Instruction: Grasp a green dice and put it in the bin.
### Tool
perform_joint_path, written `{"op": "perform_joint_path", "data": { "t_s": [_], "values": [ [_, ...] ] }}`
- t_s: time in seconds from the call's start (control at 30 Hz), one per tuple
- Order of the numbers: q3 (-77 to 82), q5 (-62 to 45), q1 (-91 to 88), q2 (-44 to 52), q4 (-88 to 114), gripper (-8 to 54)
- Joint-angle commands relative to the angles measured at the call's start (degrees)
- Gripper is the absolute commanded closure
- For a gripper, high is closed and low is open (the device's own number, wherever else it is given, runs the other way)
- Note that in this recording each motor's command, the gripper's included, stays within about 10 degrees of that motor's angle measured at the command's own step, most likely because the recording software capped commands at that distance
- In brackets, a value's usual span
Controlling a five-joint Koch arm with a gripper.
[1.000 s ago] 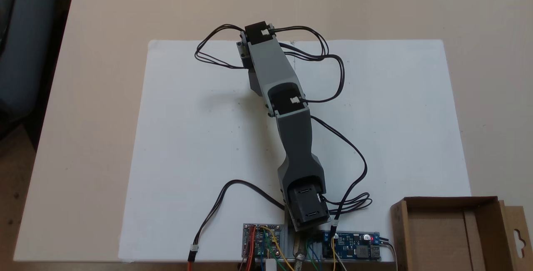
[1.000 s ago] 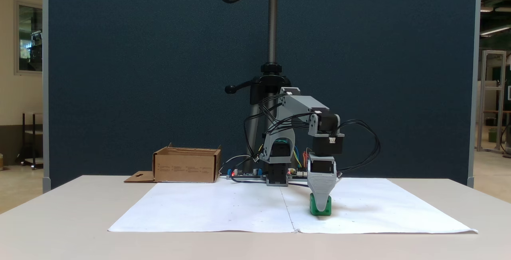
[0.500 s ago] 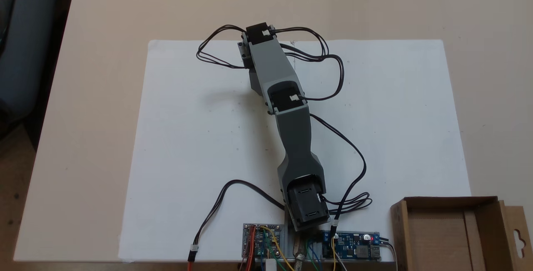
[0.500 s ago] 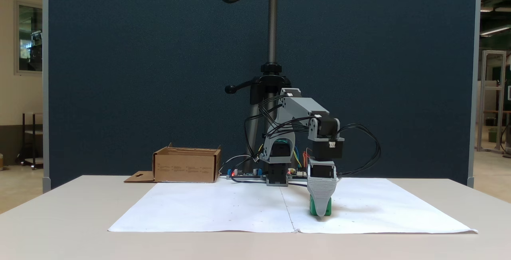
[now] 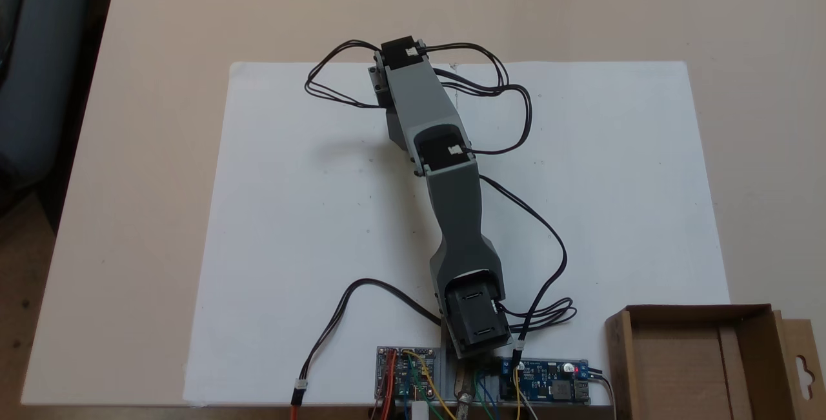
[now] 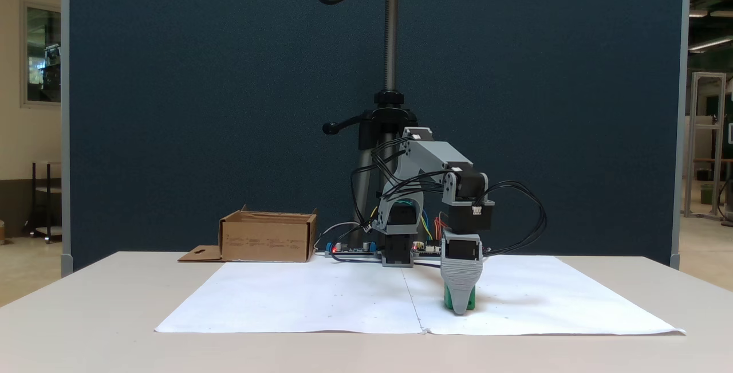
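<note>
Fingers (image 6: 460,290) of ribbed grey plastic pointing straight down, tapering to a tip resting on or just above the white paper sheet (image 6: 320,298). Front finger covering most of the small bright green plastic dice (image 6: 470,301), with green showing at either edge of the taper, wider at the right in a fixed view. Second finger lined up behind the first, so no telling whether the gripper (image 6: 459,309) is spread, closed, or clamped on the dice. Dice sitting low on the paper, right of the centre fold in the same view, well apart from the brown corrugated cardboard bin (image 6: 268,237). Bin standing at the far left edge of the paper there, its flat flap with a hang-hole lying out to the left on the beige table (image 6: 103,304). From above, in a fixed view, grey and black arm (image 5: 431,149) stretched diagonally over the paper, wrist motor near the top edge of the sheet, hiding fingers and dice beneath it. Bin (image 5: 684,368) at the lower right corner of that view, open and showing bare cardboard floor. Blue and green circuit boards (image 5: 548,381) with coloured wires along the bottom edge beside the arm's base. Black cables looping off both sides of the arm.
</note>
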Motion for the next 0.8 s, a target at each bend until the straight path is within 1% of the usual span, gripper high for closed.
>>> {"op": "perform_joint_path", "data": {
  "t_s": [0.0,0.77],
  "values": [
    [-0.26,3.78,-0.53,1.05,-1.41,9.9],
    [0.7,3.69,0.97,1.05,-3.25,9.5]
  ]
}}
